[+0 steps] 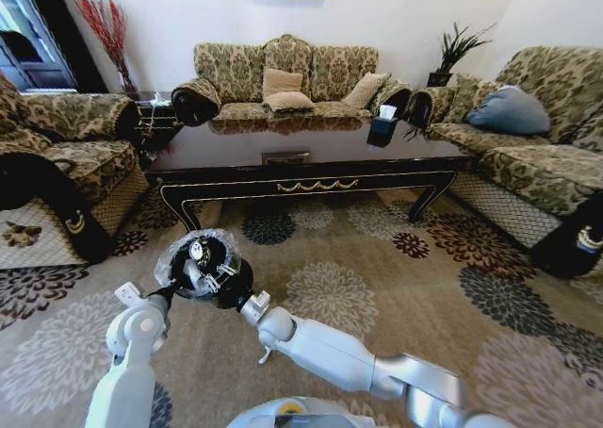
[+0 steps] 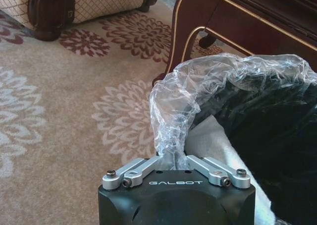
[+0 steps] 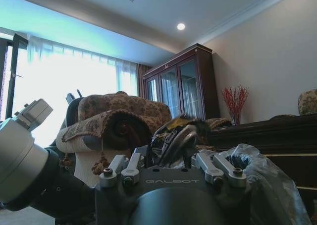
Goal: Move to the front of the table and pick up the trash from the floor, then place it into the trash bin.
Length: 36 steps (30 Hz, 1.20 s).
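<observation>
Head view showed the trash bin (image 1: 203, 268), a small round black one with a crinkly clear liner (image 2: 198, 86) puffed up around its rim, standing on the flowered carpet (image 1: 377, 287) close in front of the robot and a little way out from the table (image 1: 311, 164). Inside the bin lay some white paper (image 2: 210, 136), so I think at least some trash was already in. A white piece of trash showed on the carpet beside the right forearm, so the job was not done yet, and other small bits would be hard to tell from the flower shapes. The left gripper (image 2: 174, 160) was pinched shut on a twist of the liner at the near rim, holding the bin. The right gripper (image 3: 173, 153) hung just over the bin's mouth, at its right side. Something dark with a bit of yellow sat between its fingers, but I could not tell what it was, or whether the fingers were closed on it.
</observation>
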Available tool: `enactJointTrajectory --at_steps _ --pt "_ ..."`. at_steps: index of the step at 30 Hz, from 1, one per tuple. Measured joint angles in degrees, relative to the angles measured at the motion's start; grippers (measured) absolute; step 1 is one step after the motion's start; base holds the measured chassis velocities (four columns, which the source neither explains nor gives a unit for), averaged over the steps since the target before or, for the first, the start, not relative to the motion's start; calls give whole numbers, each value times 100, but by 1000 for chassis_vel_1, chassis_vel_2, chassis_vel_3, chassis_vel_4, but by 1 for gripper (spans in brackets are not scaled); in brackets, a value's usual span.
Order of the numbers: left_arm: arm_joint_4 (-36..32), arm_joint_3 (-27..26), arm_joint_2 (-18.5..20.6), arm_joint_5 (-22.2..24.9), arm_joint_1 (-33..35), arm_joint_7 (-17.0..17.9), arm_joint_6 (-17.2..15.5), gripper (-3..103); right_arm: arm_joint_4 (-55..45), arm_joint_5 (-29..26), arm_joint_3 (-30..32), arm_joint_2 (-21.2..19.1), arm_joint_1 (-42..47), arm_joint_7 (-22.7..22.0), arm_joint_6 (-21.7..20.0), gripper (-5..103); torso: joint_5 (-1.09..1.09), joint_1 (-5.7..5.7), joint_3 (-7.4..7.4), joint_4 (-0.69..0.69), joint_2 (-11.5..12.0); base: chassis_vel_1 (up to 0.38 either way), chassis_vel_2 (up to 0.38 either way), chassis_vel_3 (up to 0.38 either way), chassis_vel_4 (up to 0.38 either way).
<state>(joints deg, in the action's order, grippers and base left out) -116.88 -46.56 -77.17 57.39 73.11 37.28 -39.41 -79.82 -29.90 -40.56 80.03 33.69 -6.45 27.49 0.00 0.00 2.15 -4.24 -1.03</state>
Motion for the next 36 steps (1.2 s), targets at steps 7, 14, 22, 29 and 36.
enactJointTrajectory --at_steps 7,14,22,29,36 --pt "-24 -18 6 2 50 0 1 2 -4 135 74 -35 13 -3 -9 58 0 0 0 0 0 0 0 0 0" --pt "-107 -228 109 81 250 3 -21 2 -197 -39 441 -156 42 -143 -208 85 0 0 0 0 0 0 0 0 0" --pt "-2 -844 738 449 402 72 -46 2 -345 -605 1077 -394 135 -527 -919 100 -1 0 0 -1 0 0 0 0 0" --pt "70 -1621 1038 869 616 194 -136 2 -233 -750 1371 -616 432 -2059 -2626 100 -1 -1 0 -1 0 0 0 0 0" --pt "-241 -1835 936 913 926 215 -156 2 -594 -2055 1130 -525 716 -3888 -4657 100 -1 0 0 0 0 0 0 0 0"
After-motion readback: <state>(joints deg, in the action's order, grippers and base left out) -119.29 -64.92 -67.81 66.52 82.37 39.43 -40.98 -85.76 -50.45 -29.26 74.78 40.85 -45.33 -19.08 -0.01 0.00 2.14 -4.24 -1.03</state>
